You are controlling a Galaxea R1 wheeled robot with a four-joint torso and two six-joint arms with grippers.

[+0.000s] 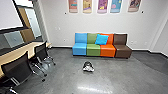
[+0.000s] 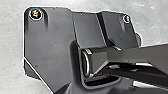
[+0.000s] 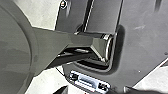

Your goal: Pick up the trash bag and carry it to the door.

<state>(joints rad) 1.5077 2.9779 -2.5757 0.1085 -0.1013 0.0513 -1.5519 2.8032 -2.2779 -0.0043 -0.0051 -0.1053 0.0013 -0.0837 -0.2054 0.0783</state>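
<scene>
Black-and-white bundle, likely the trash bag [image 1: 88, 67], on grey floor [image 1: 58, 78] in front of multicolour sofa [image 1: 93, 50], contents unclear. Probably light, soft, slippery, could tear, so grab a bunched fold up top; can't tell how open either gripper is or if it holds anything

My base plate [image 2: 52, 37]: broad, dark grey, satin, corners rounded. Round fitting [image 2: 35, 14] at one corner, pale-rimmed, dark inside, a yellowish fleck. My jointed bar [image 2: 132, 53]: brownish grey, faceted, pale ring [image 2: 86, 62] at its end. My connector panel [image 3: 91, 83]: pale blue, black sockets. My rounded housing [image 3: 15, 50]: smooth, grey.
</scene>
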